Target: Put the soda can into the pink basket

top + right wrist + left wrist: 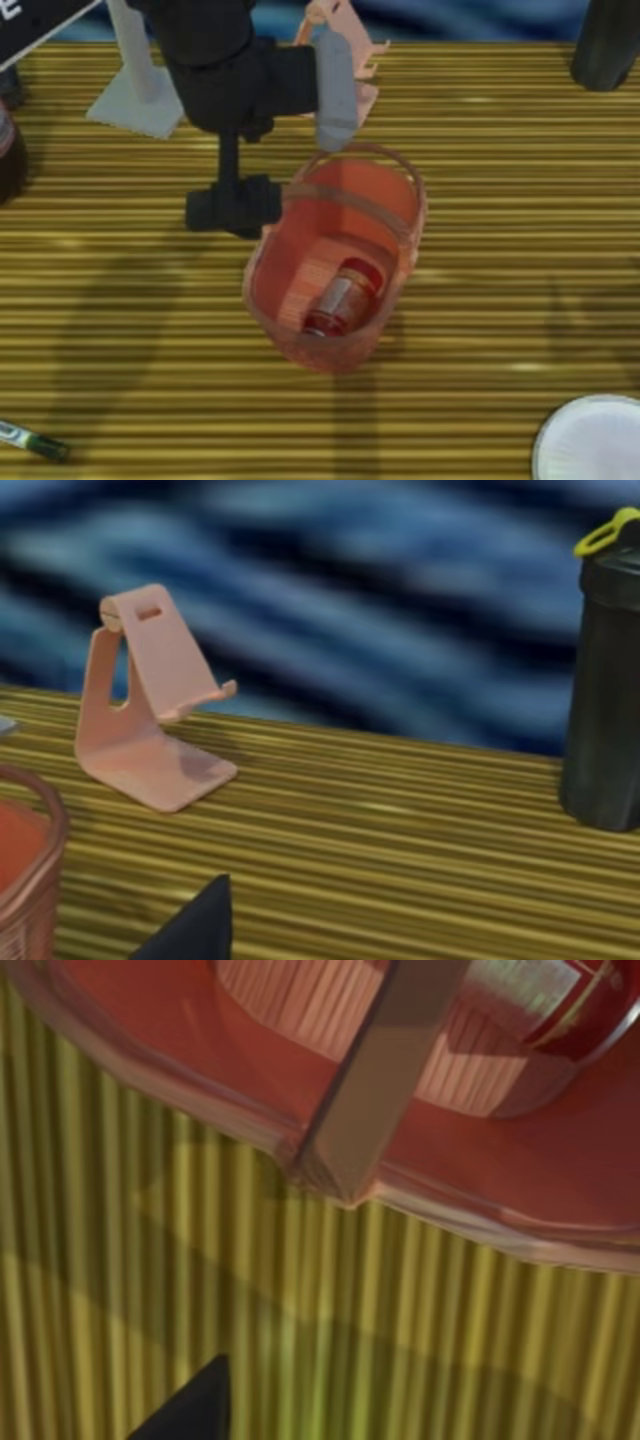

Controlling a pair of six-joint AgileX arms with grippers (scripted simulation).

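L arm [230, 70] reaches in from the top view's upper left, wrist bent down, dark forearm w/ a grey link beside it. L gripper [235, 207] hangs low over the table, just left of the basket [262, 290] rim, holding nothing. One dark fingertip [190, 1410] shows in L wrist view. R arm not seen from above; one dark fingertip [195, 925] in R wrist view.

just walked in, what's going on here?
The soda can already lies on its side inside the pink basket. The left gripper hangs just outside the basket's left rim, holding nothing. The right arm is out of the top view.
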